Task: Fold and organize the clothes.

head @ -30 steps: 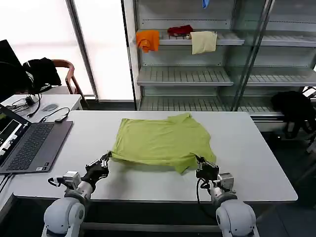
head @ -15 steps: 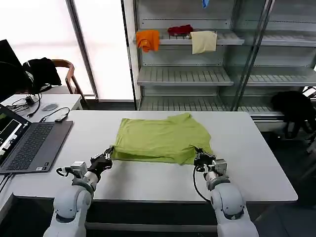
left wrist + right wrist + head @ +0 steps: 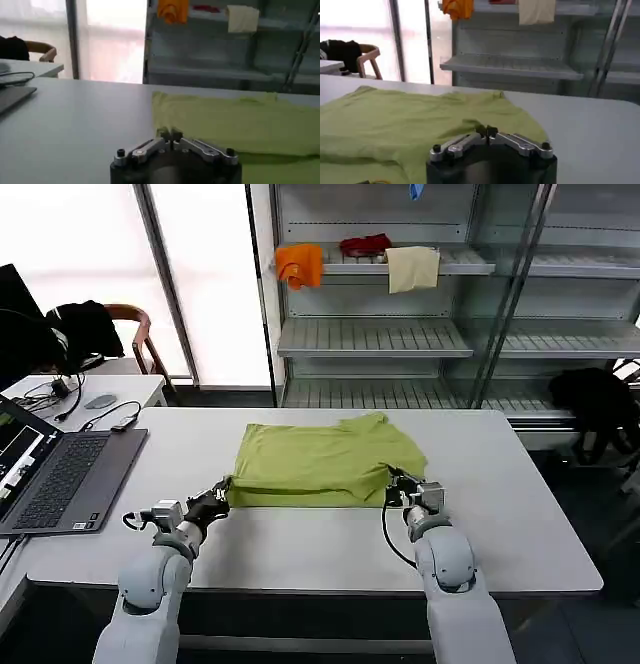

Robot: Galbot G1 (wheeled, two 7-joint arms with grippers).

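White table, mid-room: the lime T-shirt lies flat near the table's centre, long axis running L–R across the robot's front, its near hem doubled over toward the far side. Laptop sits well apart on the shirt's left; orange, red and cream cloths hang on the shelving behind, not part of the job.

Both arms are at work, one on each near corner of the shirt. Left gripper is at the near-left corner, fingers pressed together on the fabric edge; the left wrist view shows the tips meeting right where the green cloth begins, cloth spreading away beyond them. Right gripper is at the near-right corner, fingers likewise closed with a pinch of hem; in the right wrist view the shirt fans out ahead of the closed tips.

What counts for the next move, by my read: the shirt lies wholly on the far side of both sets of fingers, so the hem has to travel away from the robot, toward the shirt's collar end. Both grippers sit about level w/ each other along that hem, neither clearly nearer, so an even carry should keep the fold line square. Uneven pull would likely skew the crease.
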